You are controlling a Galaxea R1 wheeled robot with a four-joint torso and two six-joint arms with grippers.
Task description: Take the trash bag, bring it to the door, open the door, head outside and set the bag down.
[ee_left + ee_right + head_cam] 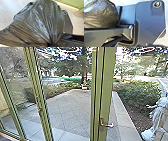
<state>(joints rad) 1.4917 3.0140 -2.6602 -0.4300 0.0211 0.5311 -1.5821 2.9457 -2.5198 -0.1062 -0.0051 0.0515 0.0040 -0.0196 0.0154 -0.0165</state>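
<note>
Trash bag [41, 22] gathers tightly, pinched in the left jaws.

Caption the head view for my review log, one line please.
A green-framed door with a metal handle before a tiled patio, shrubs and a pale statue.

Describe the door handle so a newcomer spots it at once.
In the head view, find the thick green post right of centre, with a bush and a pale statue to its right. Low on it sits the door handle: a small lever that juts out sideways, where the post's lines run upright.
</note>
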